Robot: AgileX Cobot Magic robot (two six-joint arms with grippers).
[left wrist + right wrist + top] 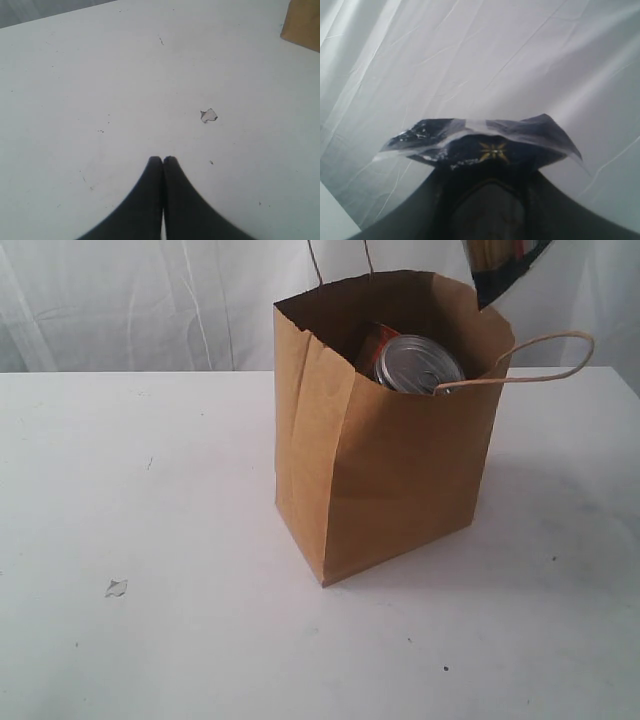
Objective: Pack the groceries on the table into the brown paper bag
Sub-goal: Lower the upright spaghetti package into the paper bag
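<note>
Packing looks nearly done: my left claw (pixel 163 160) hangs closed and empty over the wide white table (pixel 150 570); the tall brown paper bag (pixel 380 470) holds a silver pull-tab can (pixel 418 364); my right claw (pixel 489 172) grips the dark-ended clear spaghetti packet (pixel 485 142) aloft, seemingly the last item.

Left gripper (pixel 163 161): jaws pressed together, nearly level. Right gripper (pixel 489 172): high, far right, jaws clamped on dark end of spaghetti packet (pixel 470 131).
</note>
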